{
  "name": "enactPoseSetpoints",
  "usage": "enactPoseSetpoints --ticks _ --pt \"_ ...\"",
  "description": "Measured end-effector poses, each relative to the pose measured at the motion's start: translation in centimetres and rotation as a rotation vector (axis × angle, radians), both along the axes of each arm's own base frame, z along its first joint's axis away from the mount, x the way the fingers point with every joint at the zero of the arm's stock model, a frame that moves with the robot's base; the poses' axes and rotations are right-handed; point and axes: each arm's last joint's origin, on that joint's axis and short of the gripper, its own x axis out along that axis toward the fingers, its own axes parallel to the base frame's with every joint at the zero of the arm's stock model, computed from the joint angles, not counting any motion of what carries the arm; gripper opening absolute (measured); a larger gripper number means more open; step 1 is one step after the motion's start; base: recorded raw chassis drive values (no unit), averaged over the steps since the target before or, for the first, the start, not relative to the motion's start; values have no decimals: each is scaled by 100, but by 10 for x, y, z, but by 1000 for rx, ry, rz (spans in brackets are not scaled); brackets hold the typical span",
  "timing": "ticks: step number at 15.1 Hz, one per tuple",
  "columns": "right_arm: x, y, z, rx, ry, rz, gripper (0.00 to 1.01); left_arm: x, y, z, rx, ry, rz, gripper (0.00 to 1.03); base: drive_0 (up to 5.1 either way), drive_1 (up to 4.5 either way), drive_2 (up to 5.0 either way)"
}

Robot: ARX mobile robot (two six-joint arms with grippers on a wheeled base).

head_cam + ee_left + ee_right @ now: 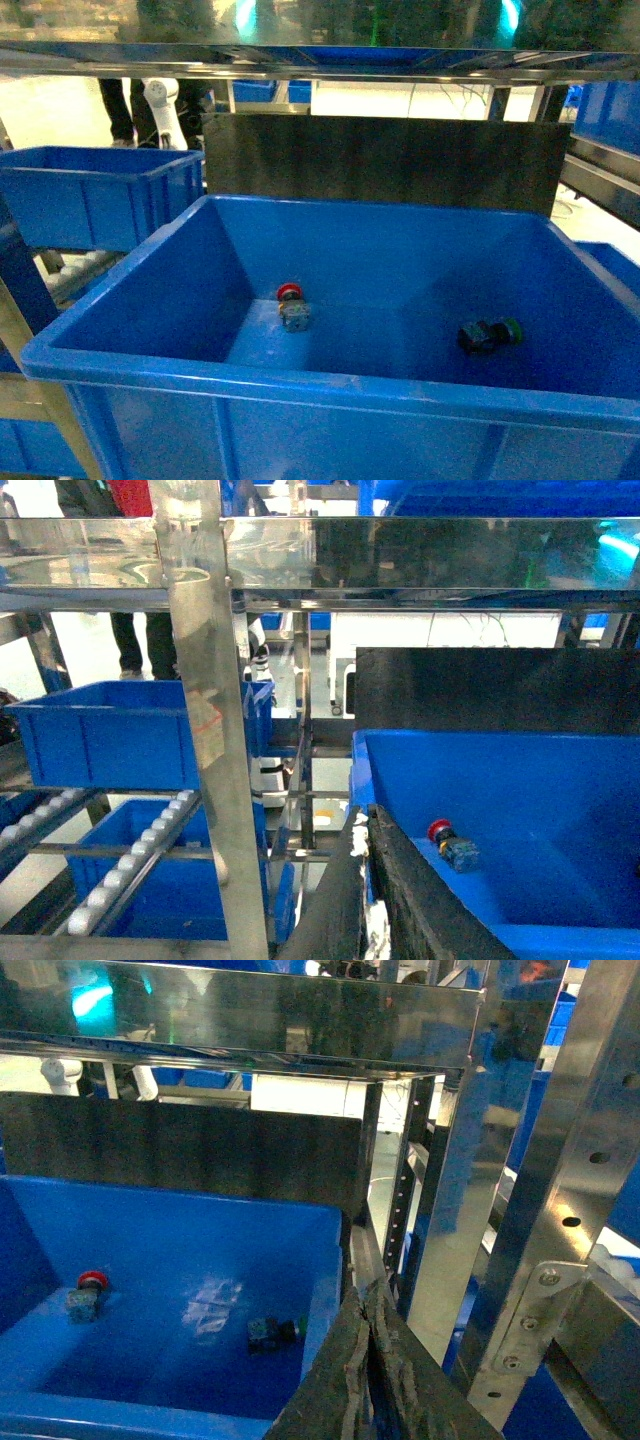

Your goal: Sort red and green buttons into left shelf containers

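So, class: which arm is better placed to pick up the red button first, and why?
Probably left: the red button lies left of centre in the bin, nearer the left gripper; the green button lies right.

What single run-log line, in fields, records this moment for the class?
red button: on bin floor, left | green button: on floor, right | big blue bin: holds both | left shelf container: nothing seen inside | both grippers: shut, holding nothing

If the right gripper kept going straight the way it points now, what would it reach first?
Probably the right wall and rim of the big blue bin, just ahead of the shut right gripper. The green button lies left of that line. Depth is unclear.
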Motion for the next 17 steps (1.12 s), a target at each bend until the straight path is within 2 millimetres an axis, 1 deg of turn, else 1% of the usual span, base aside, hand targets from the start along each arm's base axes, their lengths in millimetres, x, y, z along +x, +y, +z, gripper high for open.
enactPoseSetpoints --ticks 7,8,9,10,11,17 --pt "-9 0 0 0 -2 0 2 -8 0 -1 0 0 0 2 0 0 0" --pt "-10 0 0 0 -4 0 2 -13 0 -5 0 42 1 2 0 0 0" --pt "-13 0 -3 0 19 0 2 -18 0 -6 0 32 -1 2 0 0 0" --pt "-18 0 -7 0 53 0 2 -19 0 -2 0 -5 -1 2 0 0 0" --pt "-21 0 -3 0 3 0 2 -18 0 -5 0 21 3 2 0 0 0" --pt "-21 0 -4 0 8 0 2 -18 0 -4 0 15 0 2 0 0 0"
